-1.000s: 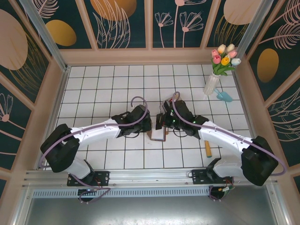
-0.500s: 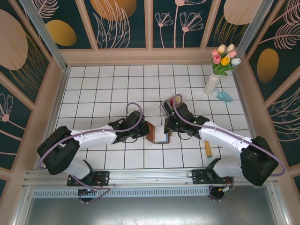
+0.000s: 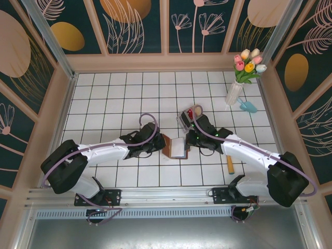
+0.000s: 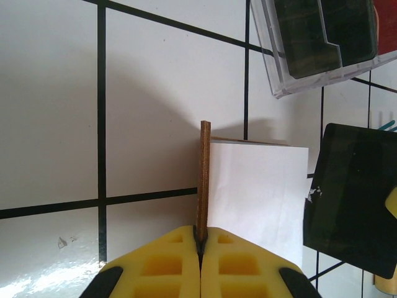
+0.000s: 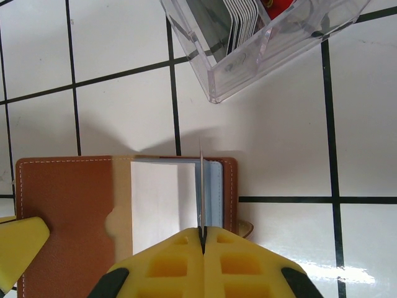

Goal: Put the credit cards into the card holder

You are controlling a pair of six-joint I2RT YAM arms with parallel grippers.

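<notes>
The brown card holder (image 3: 175,147) lies open on the white tiles between my two grippers. My left gripper (image 4: 200,239) is shut on the thin brown edge of its left flap (image 4: 203,174), which stands upright; a white panel (image 4: 257,192) shows beside it. My right gripper (image 5: 203,233) is shut on a thin credit card (image 5: 201,186), seen edge-on, standing over the holder's light blue pocket (image 5: 214,192) on the right half. The holder's brown cover (image 5: 62,217) spreads to the left. More credit cards (image 5: 243,22) stand upright in a clear tray (image 5: 273,53).
The clear tray (image 3: 187,117) sits just behind the right gripper (image 3: 190,140), with a red card in it. A tan cylinder (image 3: 230,165) lies inside the bend of the right arm. A vase of tulips (image 3: 236,92) and a blue scoop (image 3: 250,107) stand at the back right.
Both grippers have come down a little. The card holder, already on the tiles between them, now lies spread open, and the card in the right gripper stands over its right half.
</notes>
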